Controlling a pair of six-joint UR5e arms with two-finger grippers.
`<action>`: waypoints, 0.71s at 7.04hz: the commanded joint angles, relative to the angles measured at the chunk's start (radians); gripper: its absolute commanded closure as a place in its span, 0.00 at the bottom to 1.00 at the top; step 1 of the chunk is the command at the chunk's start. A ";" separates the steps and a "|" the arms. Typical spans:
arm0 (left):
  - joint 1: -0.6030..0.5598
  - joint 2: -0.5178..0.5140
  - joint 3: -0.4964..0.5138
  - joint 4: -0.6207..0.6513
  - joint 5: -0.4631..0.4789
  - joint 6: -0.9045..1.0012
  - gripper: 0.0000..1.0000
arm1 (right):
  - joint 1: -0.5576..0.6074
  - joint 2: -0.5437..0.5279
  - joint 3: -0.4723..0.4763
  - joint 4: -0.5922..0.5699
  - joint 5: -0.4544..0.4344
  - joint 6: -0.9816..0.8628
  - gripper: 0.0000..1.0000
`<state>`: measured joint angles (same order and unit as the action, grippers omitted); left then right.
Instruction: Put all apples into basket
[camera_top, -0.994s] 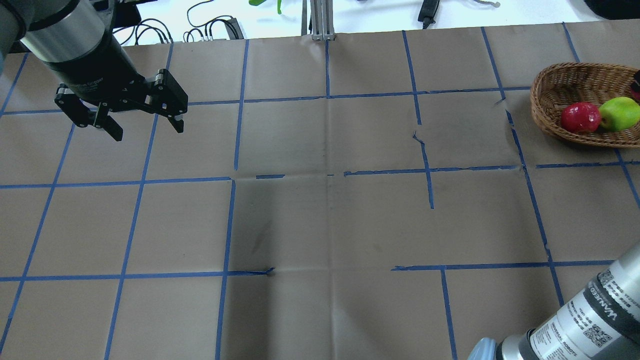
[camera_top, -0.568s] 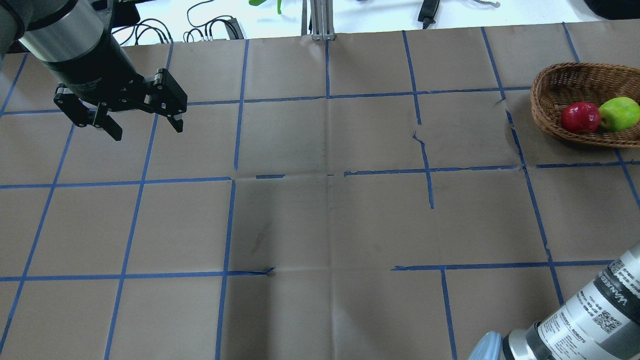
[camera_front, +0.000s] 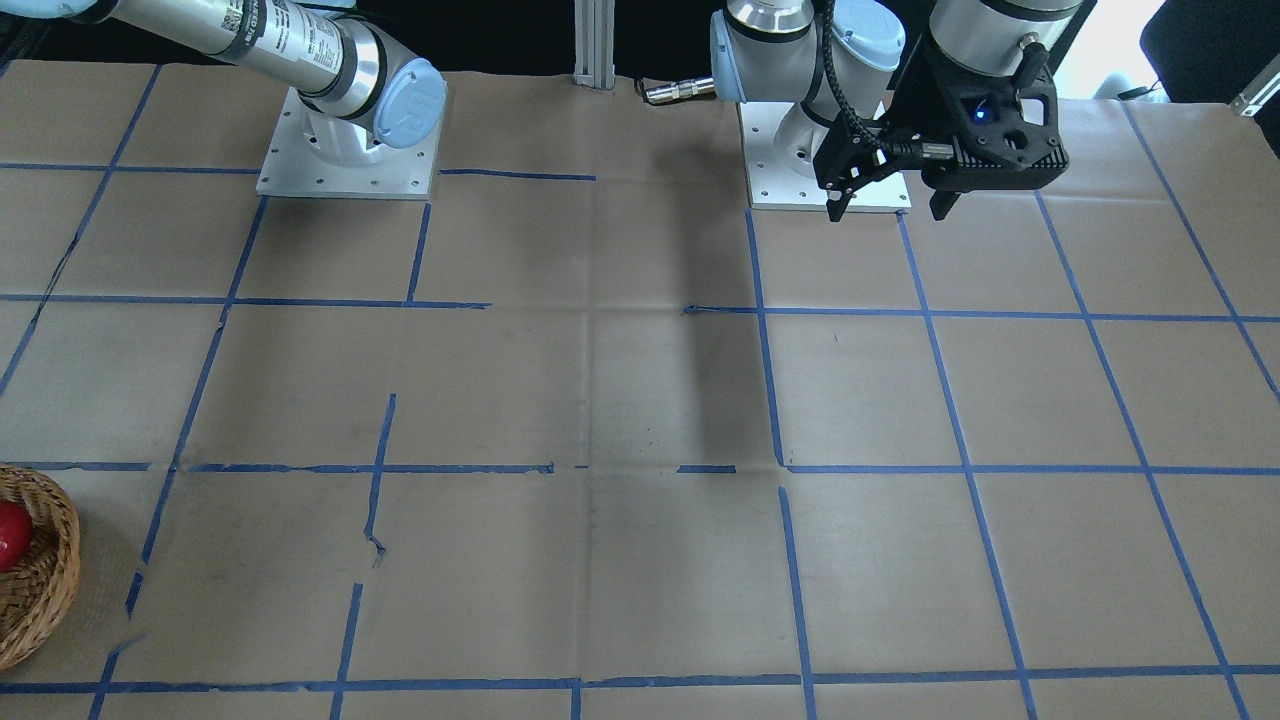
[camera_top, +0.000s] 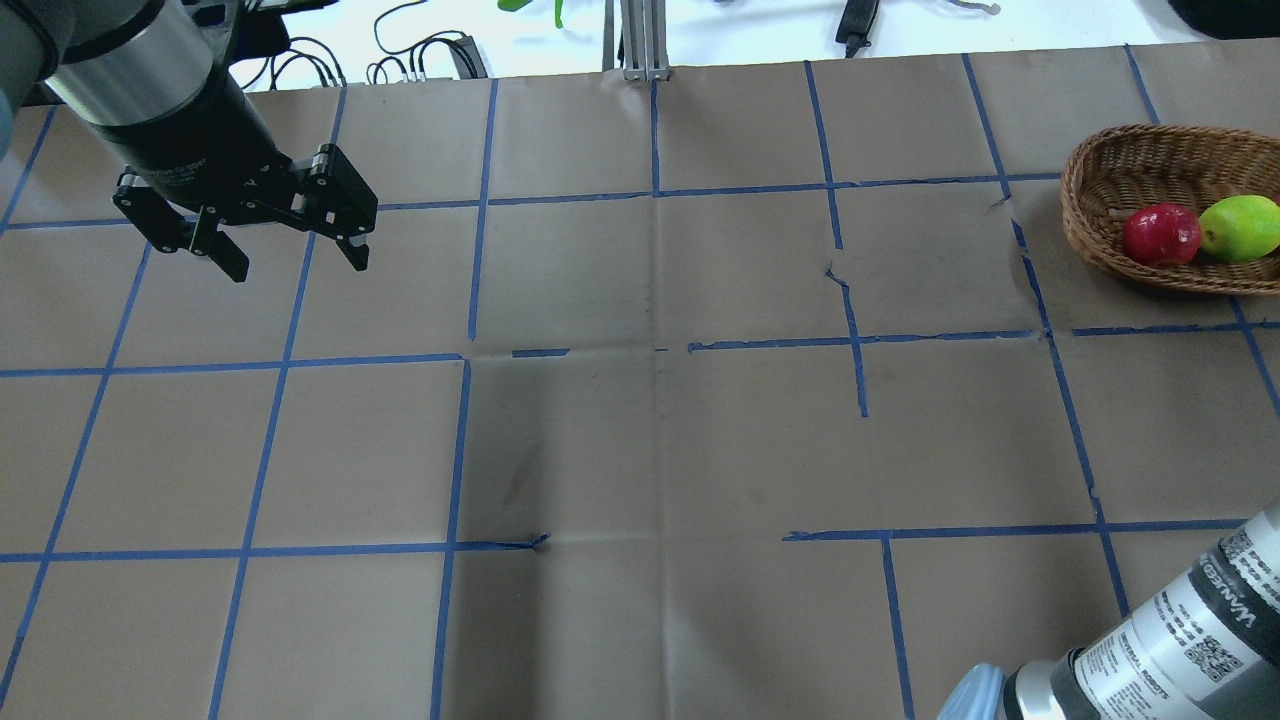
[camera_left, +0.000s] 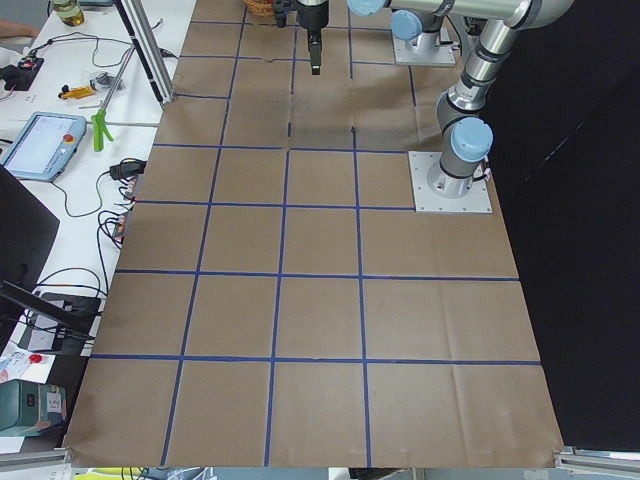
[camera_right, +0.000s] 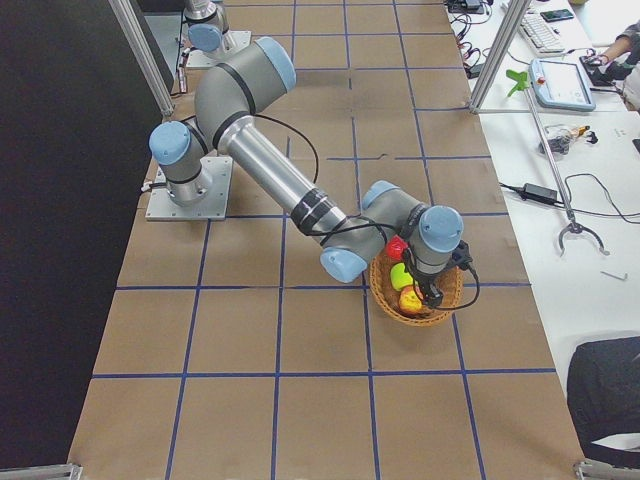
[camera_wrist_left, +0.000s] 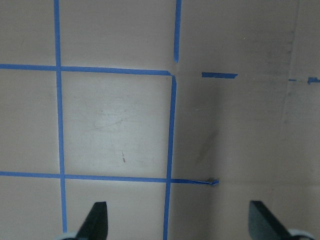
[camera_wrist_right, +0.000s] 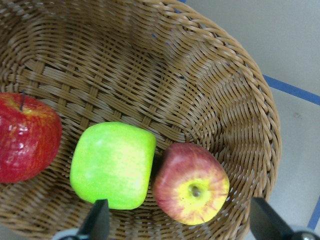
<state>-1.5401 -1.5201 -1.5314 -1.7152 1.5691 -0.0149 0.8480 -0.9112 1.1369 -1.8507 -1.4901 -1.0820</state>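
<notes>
Since the green apple (camera_wrist_right: 112, 165), red apple (camera_wrist_right: 27, 137) and blotched apple (camera_wrist_right: 191, 182) all lie in the basket (camera_wrist_right: 150, 75) beneath the right gripper (camera_wrist_right: 180, 225), whose jaws stand wide and empty, it should lift straight up, clear of the rim.

Basket (camera_wrist_right: 240, 100): lt-brown woven wicker. In right wrist view, frame left: red apple (camera_wrist_right: 25, 137), deep red w/ pale flecks; centre: green apple (camera_wrist_right: 112, 165), bright yellow-green; lower right: blotched apple (camera_wrist_right: 190, 182), red streaks over yellow. Table (camera_top: 640, 440): brown paper w/ blue tape grid. Left end effector (camera_top: 297, 264), upper left overhead: black.
</notes>
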 joint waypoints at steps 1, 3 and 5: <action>-0.002 0.001 0.002 -0.021 -0.001 0.010 0.01 | 0.081 -0.133 0.006 0.197 -0.006 0.075 0.00; -0.002 -0.003 0.007 -0.027 -0.003 0.010 0.01 | 0.185 -0.243 0.020 0.392 -0.007 0.330 0.00; -0.002 -0.002 0.007 -0.031 -0.004 0.010 0.01 | 0.348 -0.354 0.072 0.455 -0.010 0.660 0.00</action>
<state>-1.5416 -1.5227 -1.5253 -1.7437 1.5659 -0.0047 1.0977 -1.1943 1.1733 -1.4391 -1.4991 -0.6254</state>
